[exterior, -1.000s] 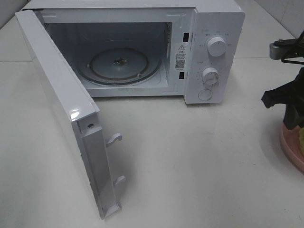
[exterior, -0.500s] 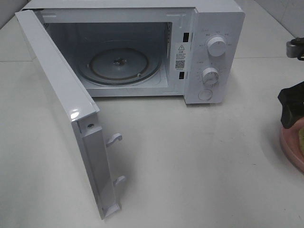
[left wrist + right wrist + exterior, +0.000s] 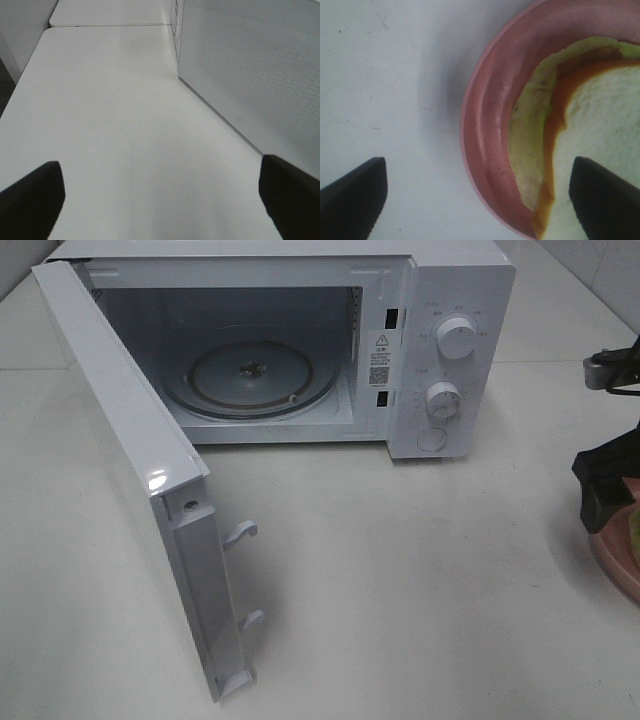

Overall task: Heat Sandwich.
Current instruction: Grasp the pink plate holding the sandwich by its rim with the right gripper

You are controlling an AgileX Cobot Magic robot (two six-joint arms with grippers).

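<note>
The right tool [image 3: 477,200] is released, its two dark fingers spread wide with nothing between them; in the right wrist view one finger [image 3: 352,197] sits over bare surface [image 3: 390,90] and the other finger over the bread, so the opening straddles the rim of the pink plate [image 3: 485,125]; whether either finger touches anything cannot be told. The sandwich [image 3: 600,115] lies on that plate, white bread on top, an orange layer and a pale green leaf showing at its edge. In the high view the right tool [image 3: 600,480] stands at the far right edge of the picture, directly above the pink plate [image 3: 615,565], which is cut off by the frame; only a sliver of yellowish filling shows there.

The left tool [image 3: 160,200] is also released, fingers wide apart and holding nothing, low over the white surface; beside it runs a dotted white panel [image 3: 250,65] that belongs to the microwave, near but apart from the fingers; this tool does not show in the high view.

Well apart from the plate, at the back of the surface [image 3: 400,590], stands the white microwave [image 3: 465,280]; its door [image 3: 130,440] is swung fully open toward the camera, with two latch hooks [image 3: 241,531] on its free edge; the cavity holds only the glass turntable [image 3: 250,375]; on the right-hand panel are two dials [image 3: 457,338], one above the other, and a round button [image 3: 432,439] below them.
</note>
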